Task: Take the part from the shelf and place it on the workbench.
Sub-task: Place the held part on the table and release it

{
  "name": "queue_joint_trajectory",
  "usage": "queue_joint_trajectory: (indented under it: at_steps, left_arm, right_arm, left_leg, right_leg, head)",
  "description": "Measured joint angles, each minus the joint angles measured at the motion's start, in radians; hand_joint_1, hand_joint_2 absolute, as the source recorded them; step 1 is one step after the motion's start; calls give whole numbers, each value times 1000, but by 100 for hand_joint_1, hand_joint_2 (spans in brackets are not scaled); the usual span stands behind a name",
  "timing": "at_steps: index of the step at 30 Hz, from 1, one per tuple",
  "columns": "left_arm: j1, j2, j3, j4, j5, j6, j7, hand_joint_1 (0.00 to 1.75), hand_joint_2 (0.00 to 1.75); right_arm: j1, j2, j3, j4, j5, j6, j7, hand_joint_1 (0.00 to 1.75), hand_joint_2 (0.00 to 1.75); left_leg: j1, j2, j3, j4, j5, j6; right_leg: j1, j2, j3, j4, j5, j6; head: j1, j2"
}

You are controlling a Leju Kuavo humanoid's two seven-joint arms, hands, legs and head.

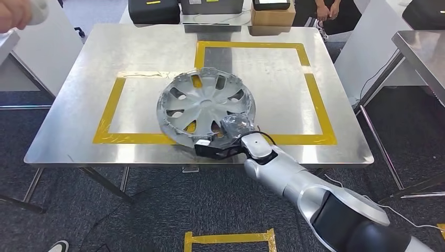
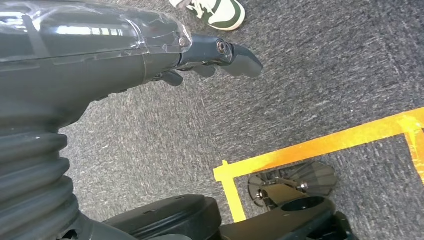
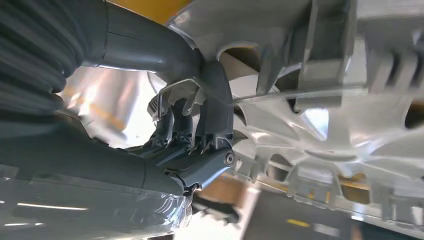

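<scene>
Silver-grey plastic wheel cover (image 1: 205, 107), spoked and round, is held above the brushed-steel workbench (image 1: 78, 131), straddling the yellow tape outline (image 1: 107, 113) with its near rim close to the table's front edge. The robot's right hand (image 1: 231, 131), wrapped in clear film, reaches in from the silver right arm (image 1: 294, 181) and grips the cover at that near rim; in the right wrist view the thick grey thumb (image 3: 217, 100) hooks over the rim while the darker fingers (image 3: 175, 125) curl underneath, so the hold looks firm rather than loose. The left hand (image 2: 220, 55) hangs over grey carpet (image 2: 325, 75), its fingers lightly curled in and holding nothing.

Judged from how things lie, the part is still held and the step in hand is moving it over the workbench. Setting it down well likely means letting the rim settle flat before the fingers part, then opening thumb and fingers together and drawing the hand back low and straight, so no fingertip catches a spoke opening and drags the cover toward the edge. A person's shoe (image 2: 215, 12) shows on the carpet nearby
</scene>
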Motion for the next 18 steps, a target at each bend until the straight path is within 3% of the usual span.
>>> queue_joint_trajectory:
  at_steps: [5, 9, 18]
  left_arm:
    - [14, 3, -10, 0, 7, 2, 1, 0, 175]
    - [21, 3, -10, 0, 15, 5, -1, 0, 175]
    - [24, 2, -10, 0, 38, 6, -28, 0, 175]
  right_arm:
    - [-84, -97, 10, 44, 21, 41, 89, 175, 175]
    - [-136, -168, 10, 57, 21, 70, 112, 175, 175]
    - [-131, -215, 10, 63, 2, 66, 106, 175, 175]
  left_leg:
    - [-1, -1, 0, 0, 1, 1]
    - [-2, 1, -1, 1, 1, 1]
    - [-1, 12, 1, 0, 0, 2]
  right_leg:
    - [-1, -2, 1, -1, 0, 1]
    - [-1, -2, 1, -1, 1, 1]
    - [0, 3, 1, -1, 1, 3]
  head:
    - [0, 0]
    - [2, 0]
    - [-1, 0]
